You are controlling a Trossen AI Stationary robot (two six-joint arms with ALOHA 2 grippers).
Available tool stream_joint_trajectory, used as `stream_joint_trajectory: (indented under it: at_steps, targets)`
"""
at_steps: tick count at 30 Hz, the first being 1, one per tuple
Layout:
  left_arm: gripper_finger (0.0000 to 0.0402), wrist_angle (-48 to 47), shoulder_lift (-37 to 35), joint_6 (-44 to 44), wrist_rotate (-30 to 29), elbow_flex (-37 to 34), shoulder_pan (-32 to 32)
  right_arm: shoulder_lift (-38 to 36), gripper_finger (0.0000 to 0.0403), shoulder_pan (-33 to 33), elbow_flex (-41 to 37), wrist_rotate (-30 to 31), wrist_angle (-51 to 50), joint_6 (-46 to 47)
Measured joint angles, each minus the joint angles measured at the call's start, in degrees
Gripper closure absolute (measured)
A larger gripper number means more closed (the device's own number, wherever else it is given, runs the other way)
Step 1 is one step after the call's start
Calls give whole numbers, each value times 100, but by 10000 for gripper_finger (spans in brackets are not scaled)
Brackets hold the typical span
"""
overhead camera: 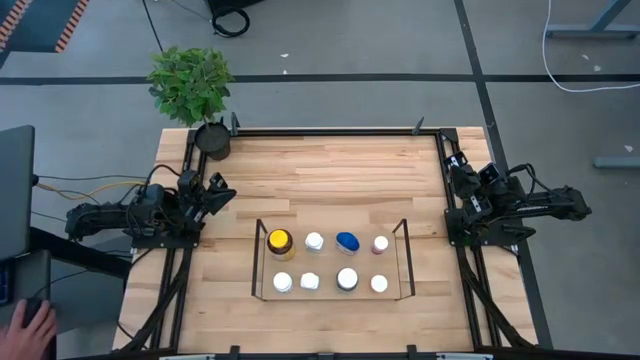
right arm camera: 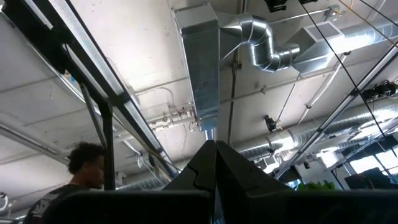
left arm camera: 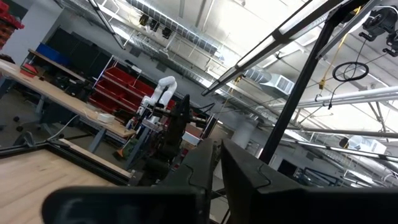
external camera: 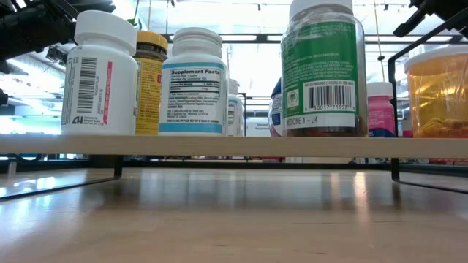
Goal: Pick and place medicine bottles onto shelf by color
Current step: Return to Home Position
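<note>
The black wire shelf [overhead camera: 406, 262] stands at the middle of the table. Eight medicine bottles stand upright on it in two rows. The far row holds the amber yellow-lidded jar [overhead camera: 280, 241], a white-capped bottle [overhead camera: 314, 241], the blue-capped one [overhead camera: 347, 242] and the pink white-capped one [overhead camera: 380, 243]. The near row holds several white-capped bottles [overhead camera: 347, 279]. In the low view they rest on the shelf's board [external camera: 234, 146]. My left gripper [overhead camera: 222, 188] is shut and empty at the table's left edge. My right gripper [overhead camera: 458, 172] is shut and empty at the right edge. Both point upward.
A potted green plant [overhead camera: 190, 82] stands at the table's far left corner. The black table frame [overhead camera: 330, 130] runs along the edges. A person's hand [overhead camera: 30, 320] is beyond the near left corner, and a person [right arm camera: 81, 174] shows in the right wrist view.
</note>
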Motion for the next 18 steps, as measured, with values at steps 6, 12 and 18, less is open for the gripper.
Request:
stream_joint_trajectory:
  at_steps: [6, 12, 18]
  targets:
    - [373, 1, 0, 0, 0, 0, 1, 0, 391, 1, 0, 1, 0, 0]
    - [369, -1, -1, -3, 1, 0, 1, 0, 391, 1, 0, 1, 0, 0]
    - [361, 0, 0, 3, 2, 0, 2, 0, 391, 1, 0, 1, 0, 0]
